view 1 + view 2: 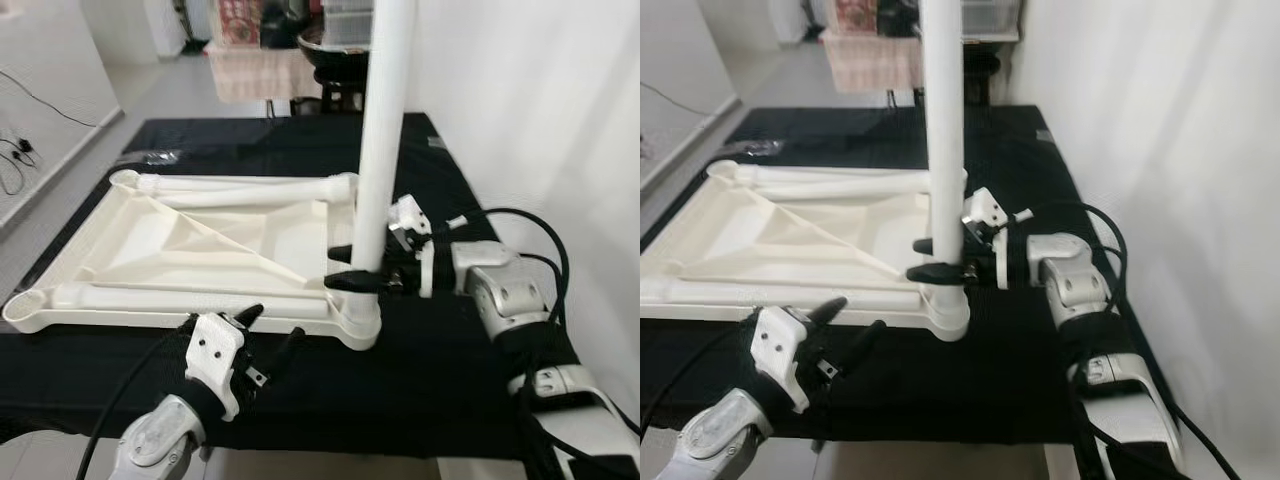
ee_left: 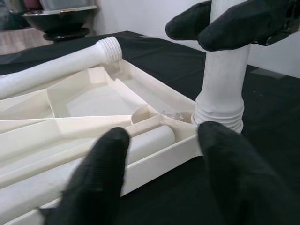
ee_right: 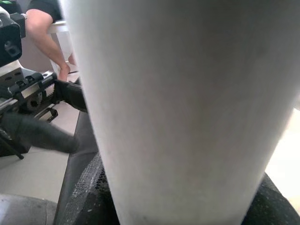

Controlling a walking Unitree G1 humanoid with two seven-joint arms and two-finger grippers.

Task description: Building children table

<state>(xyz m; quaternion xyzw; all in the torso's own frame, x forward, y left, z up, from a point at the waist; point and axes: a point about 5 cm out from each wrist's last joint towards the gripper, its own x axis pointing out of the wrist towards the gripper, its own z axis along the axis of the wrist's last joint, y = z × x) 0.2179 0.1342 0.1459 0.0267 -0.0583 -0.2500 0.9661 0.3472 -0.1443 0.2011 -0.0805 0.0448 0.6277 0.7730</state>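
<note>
A white children's tabletop (image 1: 150,250) lies upside down on the black-covered table. One white leg (image 1: 385,130) stands upright in the near right corner socket (image 1: 358,322). My right gripper (image 1: 352,268) is shut on this leg just above the socket. Other white legs (image 1: 240,186) lie flat inside the tray-like underside. My left gripper (image 1: 268,338) hovers open at the near edge of the tabletop, left of the socket. In the left wrist view its fingers (image 2: 101,173) frame the corner and the leg's threaded base (image 2: 219,112).
A white wall runs close along the right side. Beyond the black cloth (image 1: 440,370) stand a basket (image 1: 255,70) and a dark bowl (image 1: 335,50). Cables hang against the wall at far left (image 1: 15,155). A person's leg (image 3: 44,28) shows in the right wrist view.
</note>
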